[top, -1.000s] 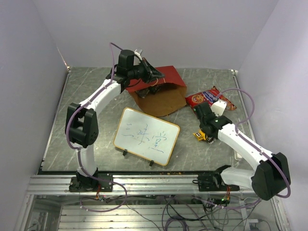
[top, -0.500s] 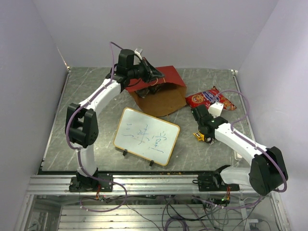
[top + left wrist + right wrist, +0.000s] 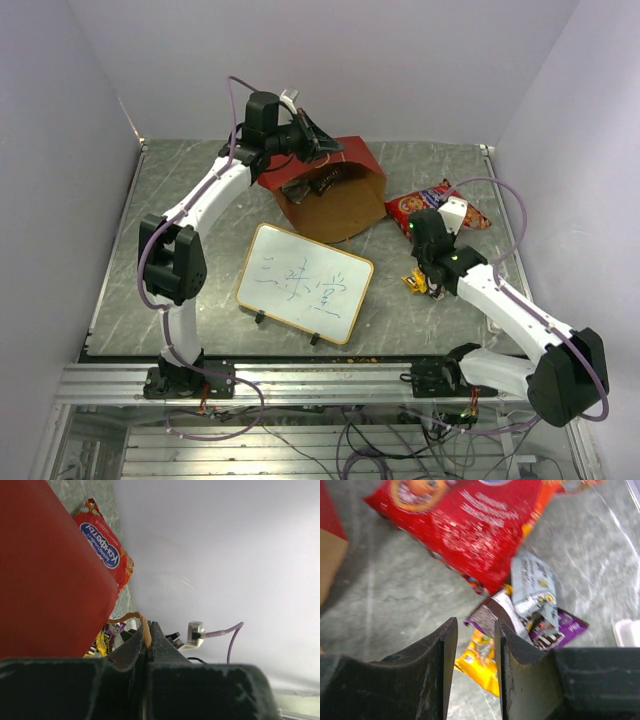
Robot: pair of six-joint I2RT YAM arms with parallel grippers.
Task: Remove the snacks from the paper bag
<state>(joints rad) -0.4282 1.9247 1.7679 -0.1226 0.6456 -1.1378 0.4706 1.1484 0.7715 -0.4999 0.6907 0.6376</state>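
Observation:
The paper bag (image 3: pixel 345 195), red outside and brown inside, lies at the back middle with its mouth facing forward. My left gripper (image 3: pixel 320 142) is shut on the bag's string handle (image 3: pixel 144 629) and holds the top edge up. Dark shapes (image 3: pixel 312 184) show inside the mouth; I cannot tell what they are. The red chip bag (image 3: pixel 428 200) lies on the table right of the paper bag. Small candy packets (image 3: pixel 520 620) in yellow, purple, silver and brown lie in a heap near it. My right gripper (image 3: pixel 474 626) is open and empty just above the heap.
A gold-framed whiteboard (image 3: pixel 305 283) with writing stands in the middle front. A small white block (image 3: pixel 628 632) lies right of the candy heap. Walls close the table at the back and both sides.
My left gripper has lifted the string handle, and the bag's mouth now stands wider and higher. My right arm has shifted slightly back over the candy heap.

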